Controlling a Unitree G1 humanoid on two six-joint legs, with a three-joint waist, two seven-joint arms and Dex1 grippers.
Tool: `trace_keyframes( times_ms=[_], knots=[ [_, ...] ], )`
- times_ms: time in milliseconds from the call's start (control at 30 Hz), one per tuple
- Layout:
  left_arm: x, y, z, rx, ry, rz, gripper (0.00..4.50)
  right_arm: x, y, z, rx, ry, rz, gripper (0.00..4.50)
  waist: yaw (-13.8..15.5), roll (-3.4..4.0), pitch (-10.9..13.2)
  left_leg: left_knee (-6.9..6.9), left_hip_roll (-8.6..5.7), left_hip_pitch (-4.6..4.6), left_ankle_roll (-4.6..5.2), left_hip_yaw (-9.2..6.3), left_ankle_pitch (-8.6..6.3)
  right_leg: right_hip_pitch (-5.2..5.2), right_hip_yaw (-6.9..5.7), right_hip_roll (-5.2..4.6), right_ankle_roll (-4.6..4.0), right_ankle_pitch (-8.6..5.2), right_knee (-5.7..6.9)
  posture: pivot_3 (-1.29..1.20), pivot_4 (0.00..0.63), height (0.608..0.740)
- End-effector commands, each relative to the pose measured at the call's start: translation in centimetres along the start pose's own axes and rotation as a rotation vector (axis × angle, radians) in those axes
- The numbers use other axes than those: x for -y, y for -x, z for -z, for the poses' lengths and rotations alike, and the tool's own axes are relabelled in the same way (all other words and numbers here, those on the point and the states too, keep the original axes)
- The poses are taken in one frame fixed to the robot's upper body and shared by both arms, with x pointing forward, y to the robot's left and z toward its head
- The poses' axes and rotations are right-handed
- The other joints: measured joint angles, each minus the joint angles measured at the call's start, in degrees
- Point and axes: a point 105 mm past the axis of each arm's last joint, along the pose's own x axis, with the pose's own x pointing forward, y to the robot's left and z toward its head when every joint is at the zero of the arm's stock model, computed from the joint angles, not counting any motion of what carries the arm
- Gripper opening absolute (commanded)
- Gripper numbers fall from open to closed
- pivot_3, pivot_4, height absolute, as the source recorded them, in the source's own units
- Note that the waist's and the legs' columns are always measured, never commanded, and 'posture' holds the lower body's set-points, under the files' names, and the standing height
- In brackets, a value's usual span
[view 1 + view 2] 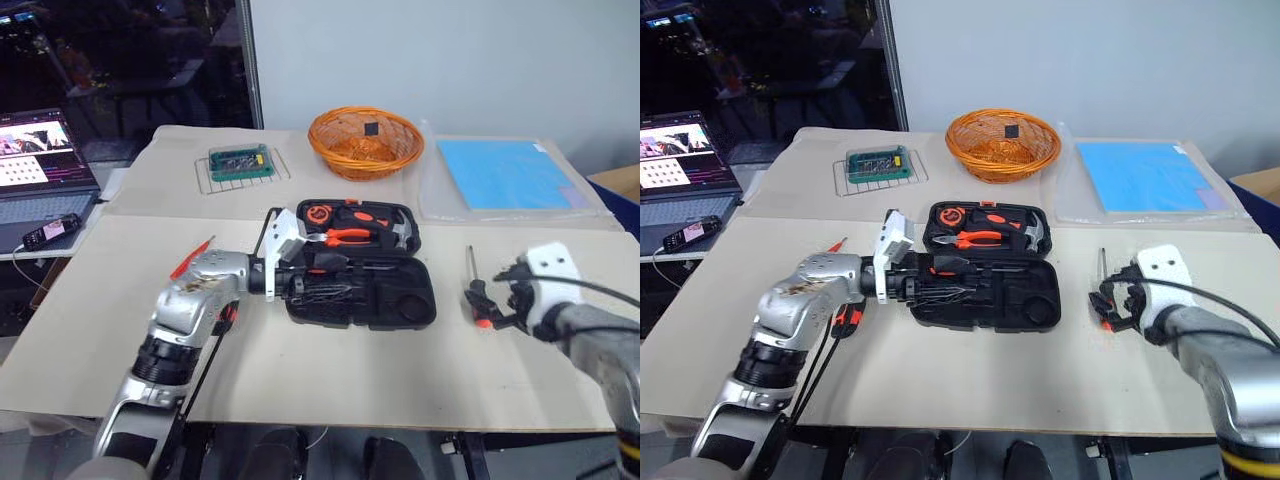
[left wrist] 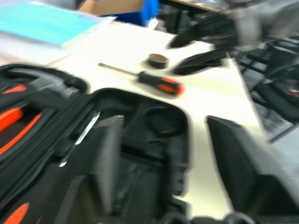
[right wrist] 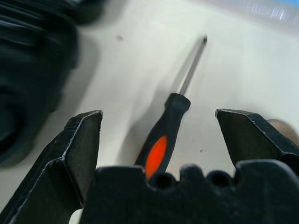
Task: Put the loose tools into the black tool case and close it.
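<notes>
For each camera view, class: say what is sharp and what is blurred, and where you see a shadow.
Left wrist view: the black tool case and open left gripper are smeared; the screwdriver is clearer. Right wrist view: open right gripper is sharp, the screwdriver tip soft, a shadow lies beside its handle. Left eye view: mostly clear, evenly lit.

Black tool case (image 1: 400, 300), orange-and-black screwdriver (image 3: 163, 140), orange wicker basket (image 1: 365, 140), blue sheet (image 1: 505, 172)
</notes>
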Motion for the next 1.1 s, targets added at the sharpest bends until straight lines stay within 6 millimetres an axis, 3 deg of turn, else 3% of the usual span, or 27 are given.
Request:
trace_keyframes(
  times_ms=[33, 267, 333, 367, 433, 467, 500, 600, 800, 1100],
  knots=[
    [1.3, 0.1, -1.8, 0.022, -0.052, 0.019, 3.89, 0.6, -1.4, 1.2, -0.109, -0.036, 0.01, 3.88, 0.1, 0.01, 0.0, 0.0, -0.03, -0.02, 0.02, 0.0, 0.0, 0.0, 0.0, 0.0, 0.04, 0.0, 0.0, 0.0, 0.15, 0.74],
    [2.1, 1.7, -1.4, 0.019, -0.032, -0.013, 3.89, 1.2, -1.2, 1.8, -0.142, -0.032, 0.024, 1.55, -0.3, 0.02, 0.1, 0.0, -0.05, -0.04, 0.16, 0.0, -0.05, 0.0, 0.02, 0.06, 0.39, 0.14, 0.02, 0.0, 0.15, 0.74],
    [1.8, 2.4, -1.1, 0.022, -0.055, -0.054, 3.89, 1.3, -0.7, 0.5, -0.062, 0.018, 0.01, 1.0, -0.2, 0.02, 0.1, 0.0, -0.04, -0.03, 0.14, 0.0, -0.04, -0.01, 0.02, 0.12, 0.38, 0.14, 0.03, 0.0, 0.15, 0.74],
    [1.9, 2.9, -1.7, 0.113, -0.072, -0.064, 3.89, 0.6, 0.0, -1.5, 0.047, 0.074, -0.051, 1.0, -0.2, 0.06, 0.1, 0.0, -0.04, -0.02, 0.13, -0.01, -0.03, 0.0, 0.02, 0.13, 0.39, 0.13, 0.03, 0.0, 0.15, 0.74],
    [2.1, 4.0, -1.0, 0.09, -0.117, -0.059, 3.89, -0.7, 1.1, -4.0, 0.175, 0.212, -0.13, 1.0, -0.2, 0.24, 0.3, 0.0, -0.04, -0.02, 0.1, 0.0, -0.02, 0.0, 0.04, 0.12, 0.45, 0.1, 0.01, 0.0, 0.15, 0.74],
    [2.4, 5.0, -0.5, 0.071, -0.056, -0.038, 3.89, -2.4, 1.7, -5.3, 0.25, 0.314, -0.235, 1.0, -0.4, 0.28, 0.4, 0.0, -0.04, -0.02, 0.08, 0.02, -0.02, -0.04, 0.05, 0.1, 0.55, 0.04, 0.0, 0.0, 0.15, 0.74],
    [2.5, 5.8, -0.2, 0.057, -0.017, -0.044, 3.89, -3.9, 2.2, -6.0, 0.295, 0.412, -0.332, 1.0, -0.7, 0.28, 0.4, 0.0, -0.02, -0.03, 0.04, 0.05, 0.0, -0.08, 0.05, 0.1, 0.58, 0.02, 0.04, 0.0, 0.15, 0.74],
    [2.9, 7.8, 0.6, 0.049, 0.047, -0.087, 3.89, -5.8, 1.7, -7.1, 0.32, 0.611, -0.454, 1.0, -1.9, 0.24, 0.5, 0.0, 0.14, 0.03, -0.16, 0.03, -0.08, -0.22, 0.05, 0.31, 0.71, -0.07, 0.04, 0.0, 0.15, 0.74],
    [3.3, 9.7, 1.5, 0.027, 0.076, -0.159, 3.89, -9.5, -1.7, -7.5, 0.289, 0.938, -0.656, 1.0, -2.7, -0.01, 0.7, 0.0, 0.2, 0.02, -0.52, 0.03, -0.13, -0.56, 0.14, 0.36, 0.43, 0.05, 0.1, 0.0, 0.15, 0.74],
    [4.0, 10.3, 1.4, 0.022, 0.073, -0.197, 3.89, -10.7, -5.2, -6.4, 0.193, 1.048, -0.759, 1.0, -1.8, -0.08, 0.8, -0.02, 0.1, -0.06, -0.57, 0.02, -0.11, -0.67, 0.19, 0.41, 0.07, 0.38, 0.13, 0.0, 0.15, 0.74]
  ],
)
